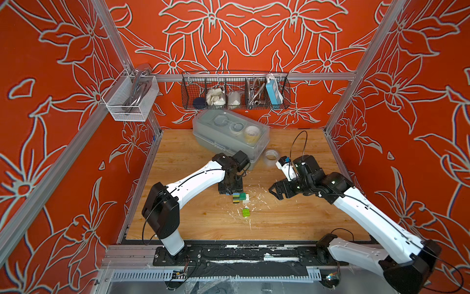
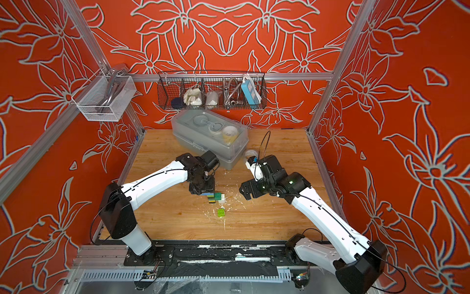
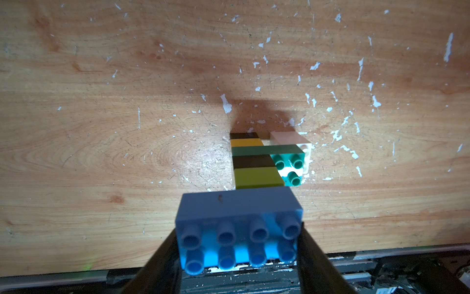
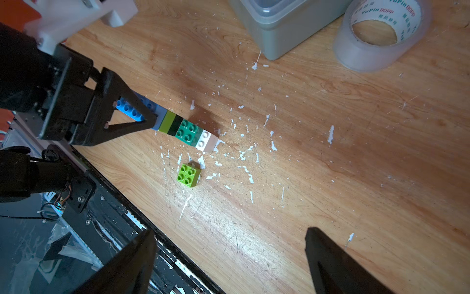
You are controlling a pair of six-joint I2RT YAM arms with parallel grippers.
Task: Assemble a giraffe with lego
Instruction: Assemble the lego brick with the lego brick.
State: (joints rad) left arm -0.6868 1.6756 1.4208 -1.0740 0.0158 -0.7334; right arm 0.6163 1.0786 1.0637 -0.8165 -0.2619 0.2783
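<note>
Centrally, the giraffe [image 1: 240, 198] is upright, its legs down toward the wooden worktop [image 1: 292, 224]. The views do not settle whether it rests on the wood. In the left wrist view the figure [image 3: 256, 163] reads outward from the camera: blue head brick [image 3: 239, 206], lime and black neck, dark green body, then a yellow-and-black leg beside a white leg.

The left pincer [image 3: 239, 231] is clenched on the blue head brick, one dark finger against each short end, with the studs facing the wrist camera. The right wrist view shows this grasp from the side [image 4: 127, 112], the rest of the giraffe [image 4: 183, 127] projecting beyond the fingertips.

The right pincer [image 4: 230, 230] is released and empty, its jaws spread wide. In both top views it [image 1: 273, 191] hovers to the right of the figure, apart from it.

One loose lime green brick [image 4: 188, 175] sits studs-up on the worktop, near the giraffe's legs but not touching them, on the side toward the arm bases [image 2: 221, 212].

Farther back stand a clear tape roll [image 4: 361, 58] and a translucent plastic box [image 1: 229, 137], just beside each other. White flecks [image 4: 330, 133] are scattered over the wood around the bricks.
</note>
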